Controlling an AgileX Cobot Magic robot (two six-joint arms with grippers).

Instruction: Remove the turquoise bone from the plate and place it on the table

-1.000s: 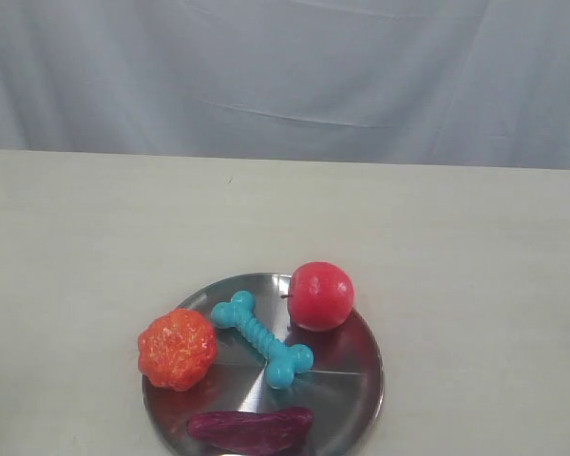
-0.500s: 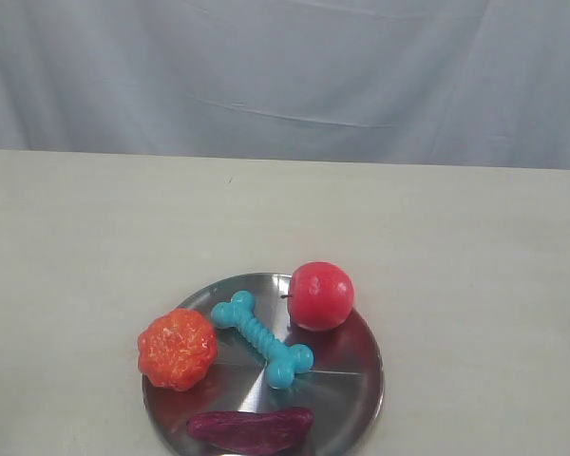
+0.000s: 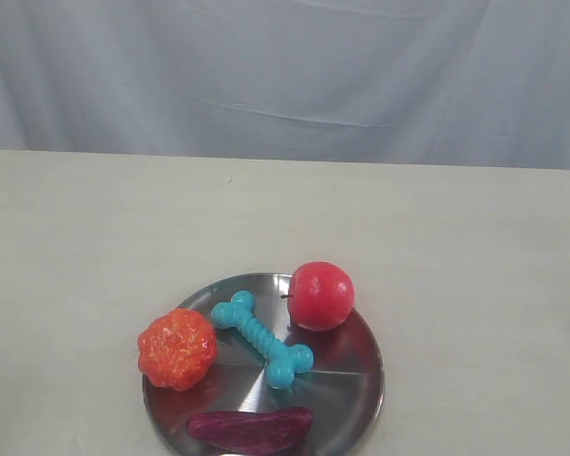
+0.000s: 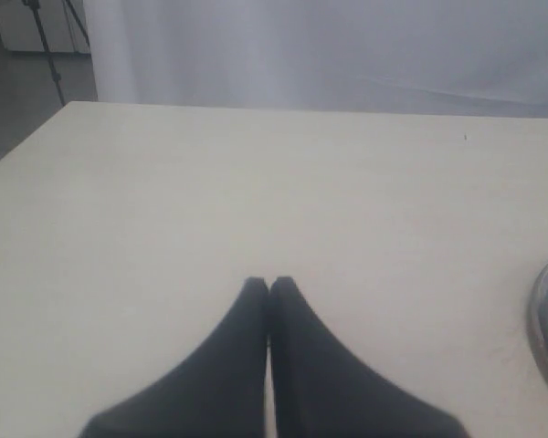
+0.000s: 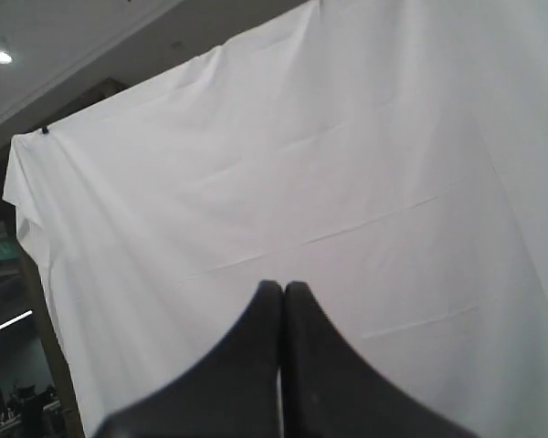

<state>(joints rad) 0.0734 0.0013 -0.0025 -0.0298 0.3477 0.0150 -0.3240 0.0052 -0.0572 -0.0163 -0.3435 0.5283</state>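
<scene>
The turquoise bone (image 3: 262, 339) lies slantwise in the middle of the silver plate (image 3: 350, 385), which rests on the cream table (image 3: 95, 247) near its front edge. Neither gripper shows in the exterior view. In the left wrist view my left gripper (image 4: 269, 285) is shut with nothing in it, above bare table, and the plate's rim (image 4: 541, 319) just shows at the frame's side. My right gripper (image 5: 282, 288) is shut and empty, pointing at the white backdrop cloth (image 5: 365, 164); no task object appears in that view.
On the plate with the bone are a red apple (image 3: 320, 295), an orange knobbly ball (image 3: 177, 349) at the rim and a dark purple oblong toy (image 3: 251, 429). A pale cloth (image 3: 285, 76) hangs behind the table.
</scene>
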